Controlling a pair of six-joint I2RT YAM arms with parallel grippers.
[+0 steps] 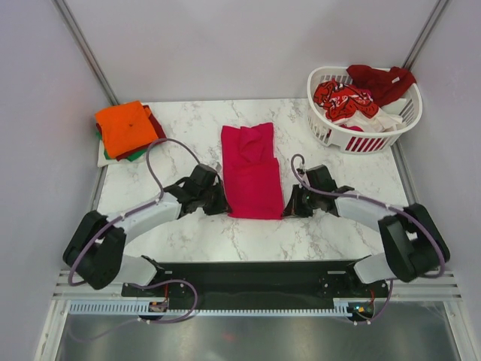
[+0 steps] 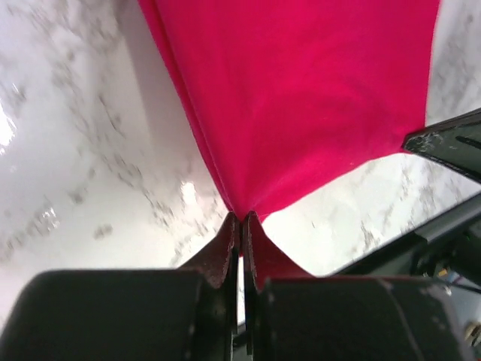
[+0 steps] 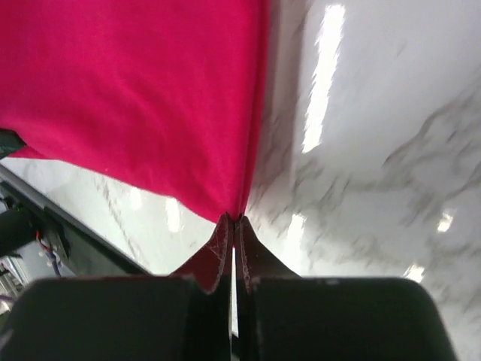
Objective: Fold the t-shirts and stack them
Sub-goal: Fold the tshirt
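Jaws pressed together, the left gripper [image 2: 240, 219] pinches the near left corner of a magenta t-shirt [image 1: 252, 177], while the right gripper [image 3: 231, 221] is clamped the same way on the near right corner. The cloth fans out from each pinch in the wrist views. The shirt lies in the middle of the marble table [image 1: 188, 233], narrowed to a long strip and rumpled at its far end.

The step in hand looks like the crosswise fold. The next move calls for both arms to lift the near hem together and carry it away from the bases, then lay it over the far end so the edges line up.

Bare tabletop shows beyond the shirt and on both sides, which gives room for that sweep. A folded pile [image 1: 125, 129], orange on top, sits at the far left corner, well apart. A white basket [image 1: 353, 140] holding unfolded shirts [image 1: 346, 98] stands at the far right.
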